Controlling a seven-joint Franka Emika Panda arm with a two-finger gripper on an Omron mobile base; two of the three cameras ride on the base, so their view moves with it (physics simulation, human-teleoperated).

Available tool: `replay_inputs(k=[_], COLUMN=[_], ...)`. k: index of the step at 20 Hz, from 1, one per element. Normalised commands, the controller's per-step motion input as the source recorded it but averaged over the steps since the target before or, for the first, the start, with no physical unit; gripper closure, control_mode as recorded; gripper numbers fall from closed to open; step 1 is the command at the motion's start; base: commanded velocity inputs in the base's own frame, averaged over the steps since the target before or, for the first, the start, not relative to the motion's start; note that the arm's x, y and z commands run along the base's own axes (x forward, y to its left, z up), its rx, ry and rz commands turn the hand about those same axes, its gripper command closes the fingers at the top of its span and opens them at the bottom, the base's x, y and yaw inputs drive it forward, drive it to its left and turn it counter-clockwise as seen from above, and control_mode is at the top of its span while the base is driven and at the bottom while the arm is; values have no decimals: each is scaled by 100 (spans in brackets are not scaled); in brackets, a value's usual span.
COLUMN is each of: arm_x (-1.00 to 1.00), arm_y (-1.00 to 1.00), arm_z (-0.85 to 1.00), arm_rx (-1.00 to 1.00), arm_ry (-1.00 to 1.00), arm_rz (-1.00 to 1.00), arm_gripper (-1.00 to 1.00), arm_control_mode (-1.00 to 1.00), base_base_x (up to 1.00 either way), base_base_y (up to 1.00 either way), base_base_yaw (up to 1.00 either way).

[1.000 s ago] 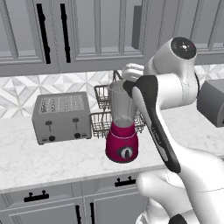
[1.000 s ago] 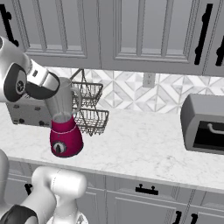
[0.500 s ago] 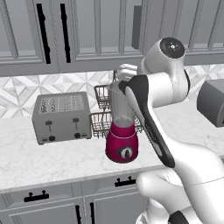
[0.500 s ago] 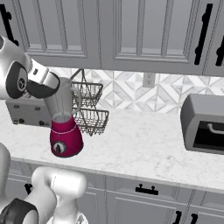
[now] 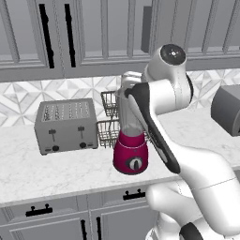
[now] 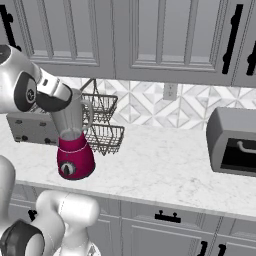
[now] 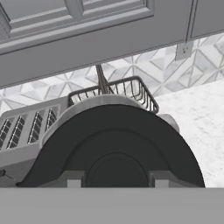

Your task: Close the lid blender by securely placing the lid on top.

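Two small light grey fingertips (image 7: 74,180) are rising at the bottom of the hand view, and we are reading the gripper (image 7: 114,181) as clamped on the dark grey-black round lid (image 7: 114,148), whose domed disc is lying pressed between them. We are seeing the pale rim of the jar mouth curving just behind the lid's upper edge in this view, so the lid is sitting at the top of the jar; whether it is fully seated we cannot tell.

In the left base view, the white arm's hand is covering the jar top of the blender with its rounded magenta-red base and tall clear greyish jar (image 5: 131,152). The blender is standing upright on the white marbled countertop (image 5: 51,168), its dark dial facing the front edge. In the right base view, the blender (image 6: 75,156) is showing its side handle toward the right, with the arm's dark wrist resting over the jar mouth.

A two-tier dark wire basket (image 6: 104,131) is standing just behind and beside the blender. A silver four-slot toaster (image 5: 65,125) is sitting to the blender's left in the left base view, near but apart from it. A big dark grey box-shaped appliance with a front handle (image 6: 234,142) is standing well apart at the far right of the counter. Grey panelled wall cabinets with black bar handles (image 6: 150,35) are hanging above a geometric tiled backsplash (image 6: 150,102).
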Motion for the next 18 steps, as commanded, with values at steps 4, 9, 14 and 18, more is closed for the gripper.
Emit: replay_inputs(k=[4, 9, 14, 18], arm_x=[24, 23, 21, 20], arm_y=[0, 0, 0, 0], arm_z=[-5, -4, -3, 0], arm_rx=[-2, -2, -2, -1], arm_ry=[0, 0, 0, 0], arm_rz=[0, 0, 0, 0], arm_gripper=[100, 100, 100, 100], arm_control_mode=[-100, -100, -100, -100], base_base_x=[0, 0, 0, 0], base_base_y=[0, 0, 0, 0], base_base_yaw=[0, 0, 0, 0])
